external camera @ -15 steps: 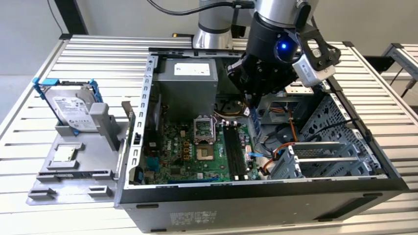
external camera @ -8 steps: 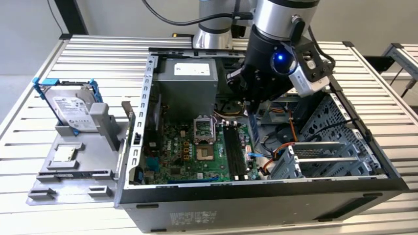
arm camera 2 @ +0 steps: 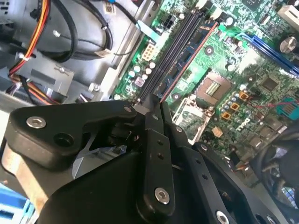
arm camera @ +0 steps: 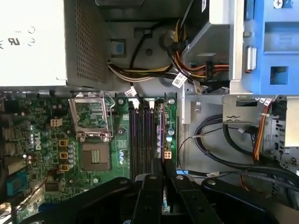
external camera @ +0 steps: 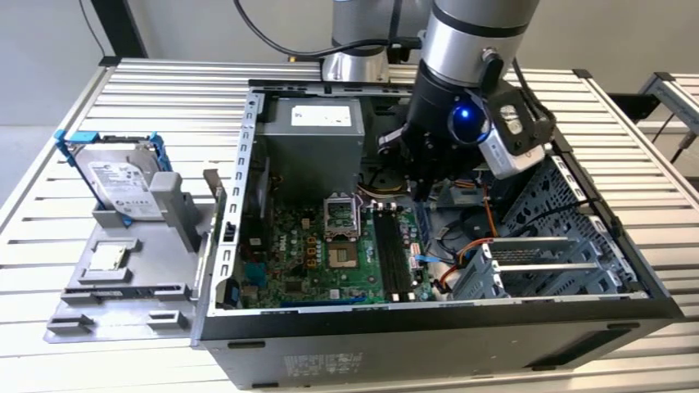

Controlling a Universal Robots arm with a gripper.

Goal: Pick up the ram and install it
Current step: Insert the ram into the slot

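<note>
My gripper (external camera: 421, 195) hangs inside the open computer case (external camera: 437, 315), over the motherboard's black memory slots (external camera: 391, 246). It is shut on the ram (external camera: 421, 219), a thin blue stick that hangs down from the fingertips toward the slots. In the first wrist view the ram shows edge-on as a narrow line (arm camera: 161, 135) (arm camera 2: 187, 63) running out from between the black fingers (arm camera: 150, 196), alongside the slot (arm camera: 142, 135) nearest the drive cage. I cannot tell whether its lower edge touches the slot. My gripper (arm camera: 162, 179) (arm camera 2: 156, 105) grips the stick's upper edge.
A grey power supply (external camera: 311, 135) stands at the back of the case. The bare CPU socket (external camera: 340, 237) lies beside the slots, and a metal drive cage (external camera: 546, 262) with loose cables (arm camera: 210, 70) is on the other side. Outside, a hard drive in a light-blue bracket (external camera: 114, 180) rests on the removed panel.
</note>
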